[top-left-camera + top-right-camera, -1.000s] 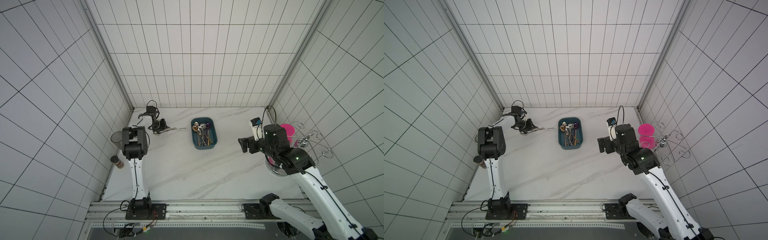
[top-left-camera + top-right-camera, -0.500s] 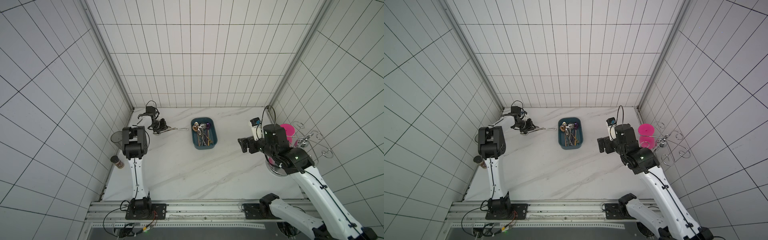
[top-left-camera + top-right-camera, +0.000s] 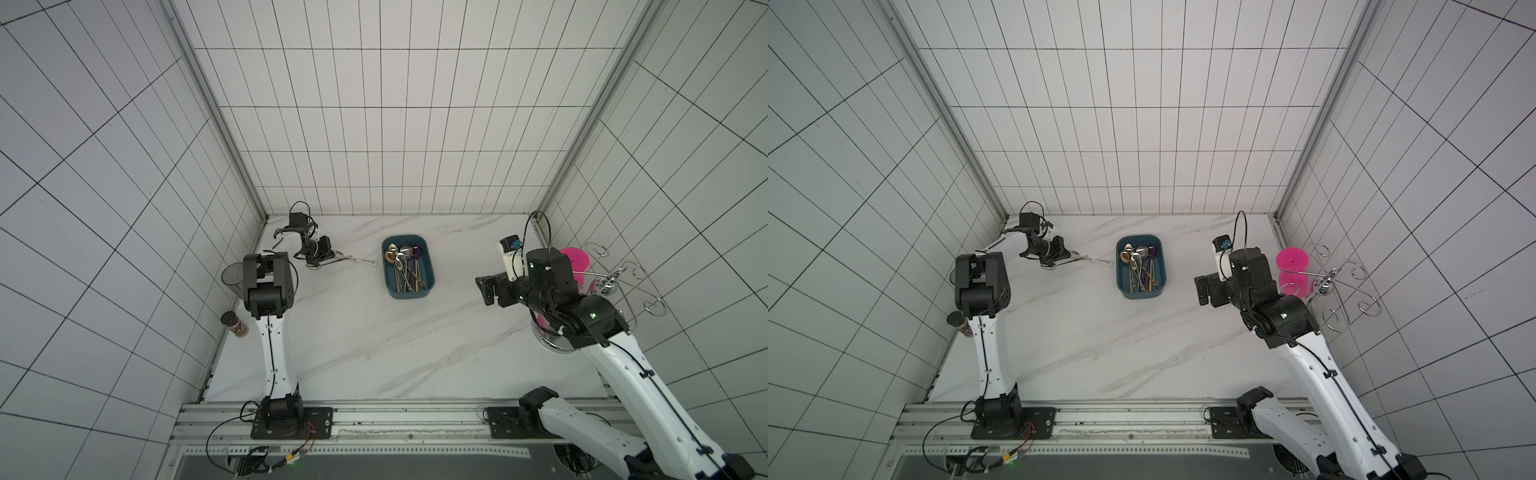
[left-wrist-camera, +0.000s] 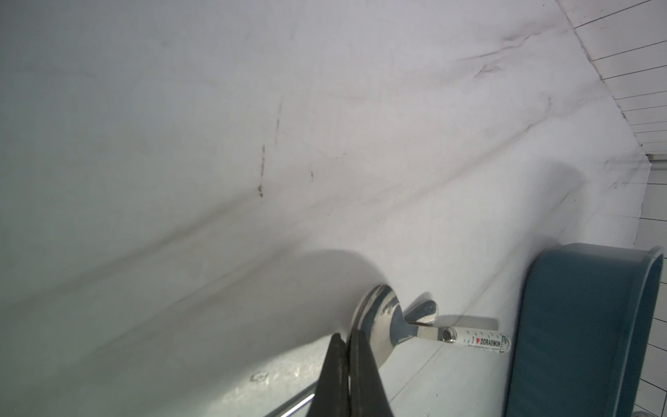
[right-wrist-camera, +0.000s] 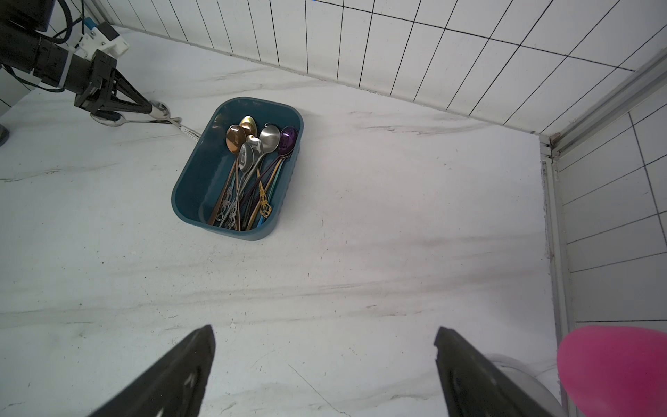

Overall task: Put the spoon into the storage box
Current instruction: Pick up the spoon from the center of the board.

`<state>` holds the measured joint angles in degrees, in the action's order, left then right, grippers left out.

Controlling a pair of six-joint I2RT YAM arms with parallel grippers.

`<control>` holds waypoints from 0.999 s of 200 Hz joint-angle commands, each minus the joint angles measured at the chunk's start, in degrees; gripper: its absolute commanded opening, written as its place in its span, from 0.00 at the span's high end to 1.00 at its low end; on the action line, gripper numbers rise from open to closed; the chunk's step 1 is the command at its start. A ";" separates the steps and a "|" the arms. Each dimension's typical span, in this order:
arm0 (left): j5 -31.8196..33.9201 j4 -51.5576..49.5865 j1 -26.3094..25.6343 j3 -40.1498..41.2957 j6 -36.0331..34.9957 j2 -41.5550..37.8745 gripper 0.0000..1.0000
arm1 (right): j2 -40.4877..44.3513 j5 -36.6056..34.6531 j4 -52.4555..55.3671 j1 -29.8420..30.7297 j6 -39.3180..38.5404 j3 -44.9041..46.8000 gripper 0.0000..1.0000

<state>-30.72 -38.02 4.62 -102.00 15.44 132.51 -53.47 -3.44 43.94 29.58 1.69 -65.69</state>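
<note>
A steel spoon (image 4: 382,325) with a white printed handle rests on the marble at the back left, its handle (image 3: 362,260) pointing at the storage box. My left gripper (image 4: 348,339) is shut, its tips pinching the rim of the spoon's bowl; in both top views it sits low over the table (image 3: 333,256) (image 3: 1070,254). The storage box (image 3: 388,286) (image 5: 187,180) is a dark teal tray with several spoons inside. On the right, my right gripper (image 5: 323,328) (image 3: 487,291) hangs above bare marble, open and holding nothing.
Another spoon (image 5: 108,121) lies on the table under the left gripper. A grey tumbler (image 3: 232,279) and a small jar (image 3: 235,325) stand by the left wall. A pink cup (image 3: 575,259) and a wire rack (image 3: 615,282) stand at the right wall.
The left gripper's jaws have closed on the spoon's bowl. Neither arm has visibly shifted.
</note>
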 commanded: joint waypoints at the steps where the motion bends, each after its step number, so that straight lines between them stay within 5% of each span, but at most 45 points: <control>1: -0.28 0.94 0.22 1.35 0.11 -1.52 1.00 | 0.16 0.21 0.38 -0.59 -0.37 0.69 0.01; 93: -4.08 8.08 0.41 14.80 1.73 -15.39 1.00 | -8.88 12.08 -3.95 0.46 -0.20 -4.31 0.09; 200: -10.57 8.82 -0.03 28.26 -1.67 -32.40 1.00 | -33.85 18.27 -5.21 14.64 -2.72 -19.60 0.10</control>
<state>-38.06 -31.66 4.71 -74.39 15.75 104.12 -83.72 12.10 38.85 41.98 -0.21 -81.58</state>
